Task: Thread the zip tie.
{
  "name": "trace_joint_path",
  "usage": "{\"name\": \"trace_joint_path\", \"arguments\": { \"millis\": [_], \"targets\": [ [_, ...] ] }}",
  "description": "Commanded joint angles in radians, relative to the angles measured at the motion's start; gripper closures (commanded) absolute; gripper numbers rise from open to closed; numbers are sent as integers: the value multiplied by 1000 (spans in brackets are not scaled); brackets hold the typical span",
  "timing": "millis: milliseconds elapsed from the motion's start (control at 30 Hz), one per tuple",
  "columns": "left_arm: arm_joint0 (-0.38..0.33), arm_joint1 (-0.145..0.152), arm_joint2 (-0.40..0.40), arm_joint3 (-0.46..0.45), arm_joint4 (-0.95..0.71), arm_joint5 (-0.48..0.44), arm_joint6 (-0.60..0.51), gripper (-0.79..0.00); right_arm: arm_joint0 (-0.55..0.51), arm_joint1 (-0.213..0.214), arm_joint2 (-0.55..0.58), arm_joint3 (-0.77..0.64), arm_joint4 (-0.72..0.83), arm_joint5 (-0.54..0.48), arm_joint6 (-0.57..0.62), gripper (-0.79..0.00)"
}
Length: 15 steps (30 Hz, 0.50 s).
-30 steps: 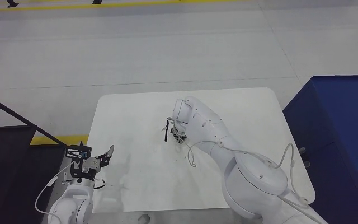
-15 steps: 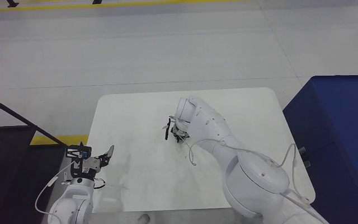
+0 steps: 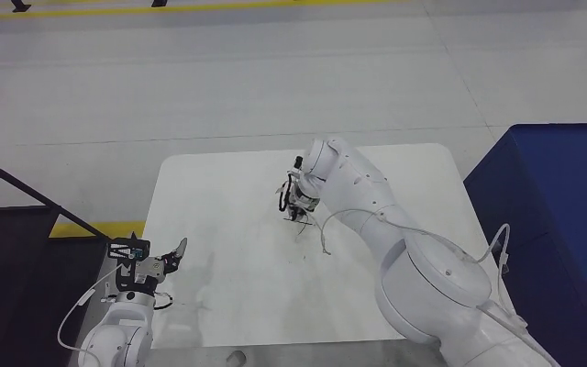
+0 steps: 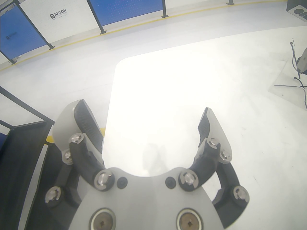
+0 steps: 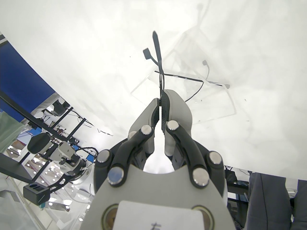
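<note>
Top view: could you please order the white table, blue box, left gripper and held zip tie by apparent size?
1. white table
2. blue box, though the frame cuts it off
3. left gripper
4. held zip tie, a thin black strip

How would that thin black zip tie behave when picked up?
Probably springy rather than limp: the zip tie juts from the shut jaws, holding its shape. Likely very light, being so thin. Its narrow strap might twist or slip in a loose grip.

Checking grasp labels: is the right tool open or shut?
Shut on the zip tie: the right tool pinches its black strap, both ends sticking out past the jaws.
</note>
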<state>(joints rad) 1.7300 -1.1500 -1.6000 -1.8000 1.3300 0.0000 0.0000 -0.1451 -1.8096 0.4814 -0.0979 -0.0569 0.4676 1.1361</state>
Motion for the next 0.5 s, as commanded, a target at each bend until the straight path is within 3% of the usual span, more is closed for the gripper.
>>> {"name": "trace_joint_path", "arguments": {
  "millis": [0, 200, 467],
  "targets": [
    [0, 0, 0, 0, 0, 0, 0, -785, 1, 4, 4, -3, -1, -4, 2, 0],
    [0, 0, 0, 0, 0, 0, 0, -785, 8, 26, 28, -10, 22, -113, 100, 0],
    [0, 0, 0, 0, 0, 0, 0, -785, 45, 92, 86, 81, 110, -499, 400, 0]
  ]
}}
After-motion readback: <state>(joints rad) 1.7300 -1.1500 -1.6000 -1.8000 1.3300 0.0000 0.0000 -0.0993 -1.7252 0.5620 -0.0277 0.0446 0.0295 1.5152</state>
